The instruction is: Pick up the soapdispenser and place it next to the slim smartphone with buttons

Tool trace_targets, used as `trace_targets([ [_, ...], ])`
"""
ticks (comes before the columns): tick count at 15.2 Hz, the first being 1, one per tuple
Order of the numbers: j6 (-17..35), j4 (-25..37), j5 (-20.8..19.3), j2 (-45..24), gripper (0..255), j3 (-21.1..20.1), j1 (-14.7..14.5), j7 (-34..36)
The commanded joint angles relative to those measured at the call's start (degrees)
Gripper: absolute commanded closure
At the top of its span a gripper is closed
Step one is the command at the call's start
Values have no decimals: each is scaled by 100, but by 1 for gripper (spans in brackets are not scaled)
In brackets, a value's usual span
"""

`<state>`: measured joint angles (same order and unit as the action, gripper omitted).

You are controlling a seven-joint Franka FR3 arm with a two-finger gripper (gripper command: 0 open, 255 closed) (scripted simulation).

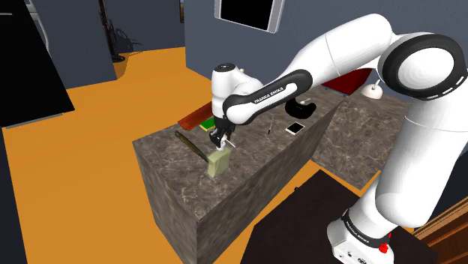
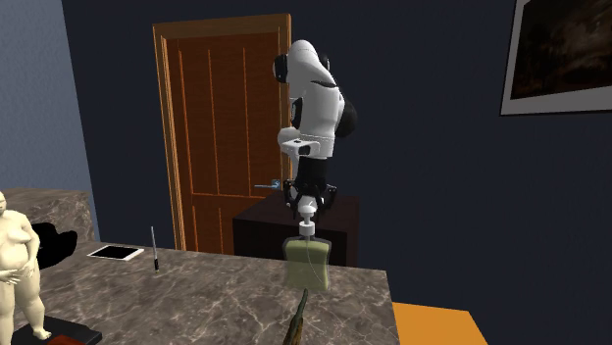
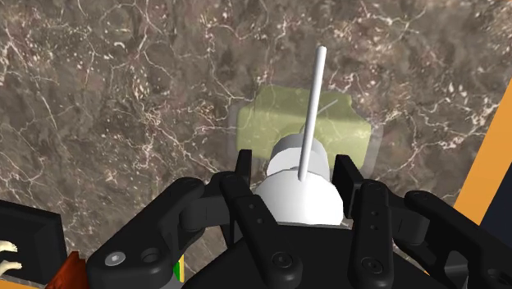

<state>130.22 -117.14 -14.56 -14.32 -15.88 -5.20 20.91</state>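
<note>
where the jaws stand: pointing straight down over the dark marbled surface (image 1: 251, 176), pinching the white pump head (image 3: 297, 197) of the soap dispenser (image 1: 218, 162), with one black finger (image 3: 244, 185) pressed to each flank of it.
soap dispenser: directly beneath the jaws and upright, a pale green see-through block with a white collar on top; a thin white spout (image 3: 312, 107) juts out past the fingers. whether its base touches the surface or hangs just off it cannot be told.
smartphone (image 1: 295, 128): flat on the same surface, dark screen up, well apart from the jaws, off toward the shoulder view's right and the second exterior view's left.
thin rod (image 2: 154, 247): standing upright on the surface between the jaws and the smartphone, much nearer the smartphone.
dark long object (image 1: 191, 146): lying on the surface near the jaws, on the side away from the smartphone; what it is cannot be told.
pale figurine (image 2: 18, 260): standing on a dark base, nearer to the jaws than the smartphone.
arm (image 1: 337, 60): white, arching over the surface to the jaws.
wooden door (image 2: 228, 137): shut, behind the arm in the second exterior view.
floor (image 1: 90, 150): orange, around the surface.
</note>
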Motion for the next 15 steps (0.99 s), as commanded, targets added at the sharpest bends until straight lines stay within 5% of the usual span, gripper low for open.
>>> trace_targets([
  [1, 0, -1, 0, -1, 255, 0, 0, -1],
  [15, -926, 423, 322, 550, 255, -81, 48, -300],
])
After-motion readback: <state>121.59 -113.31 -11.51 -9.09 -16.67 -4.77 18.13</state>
